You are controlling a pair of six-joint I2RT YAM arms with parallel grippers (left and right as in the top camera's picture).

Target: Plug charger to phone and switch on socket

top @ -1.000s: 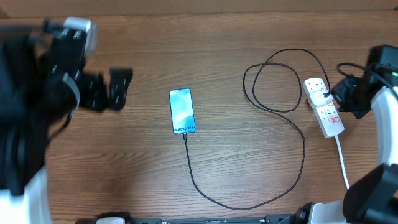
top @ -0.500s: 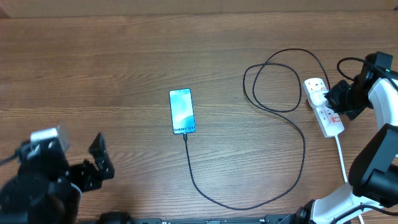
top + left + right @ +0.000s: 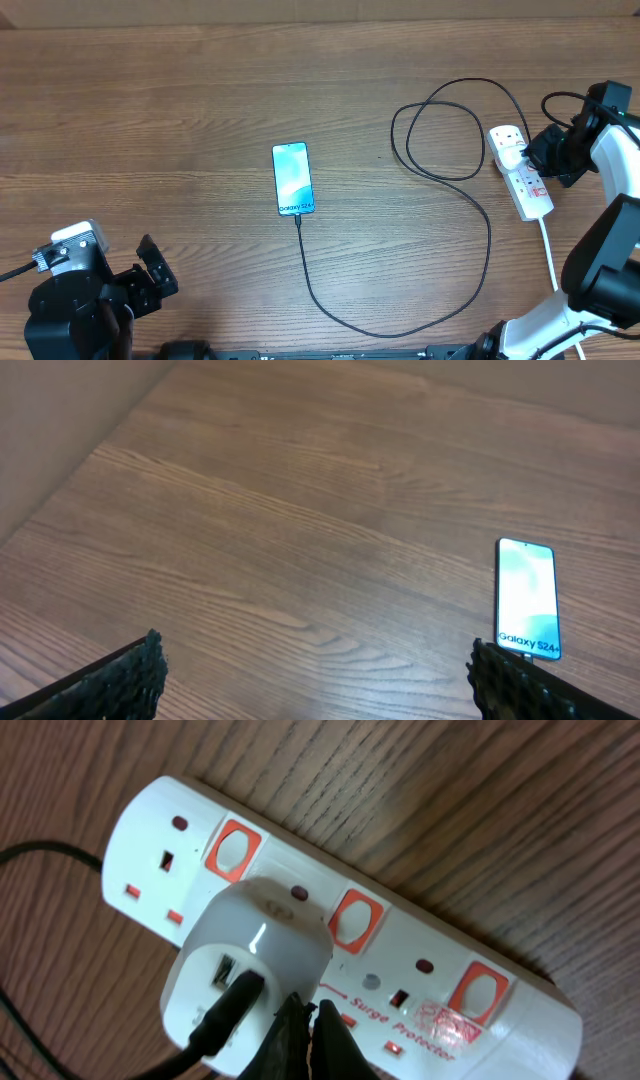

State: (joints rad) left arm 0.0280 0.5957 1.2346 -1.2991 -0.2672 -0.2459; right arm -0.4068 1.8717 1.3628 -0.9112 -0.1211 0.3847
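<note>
The phone (image 3: 292, 178) lies face up mid-table, its screen lit light blue; it also shows in the left wrist view (image 3: 526, 597). The charger's black cable (image 3: 470, 190) runs from the phone's near end in a big loop to the white plug adapter (image 3: 511, 153), which sits in the white socket strip (image 3: 522, 173). In the right wrist view the adapter (image 3: 250, 960) sits in the strip (image 3: 400, 950) among red switches. My right gripper (image 3: 308, 1025) is shut, its tips against the strip beside the adapter. My left gripper (image 3: 315, 685) is open and empty at the near left.
The strip's white cord (image 3: 550, 262) runs toward the near right edge. A wall or board (image 3: 60, 420) borders the table's left side in the left wrist view. The right arm (image 3: 610, 140) reaches in from the right edge.
My left arm has swung from the far left down to the near left corner, away from the phone. My right gripper has stayed at the socket strip.
</note>
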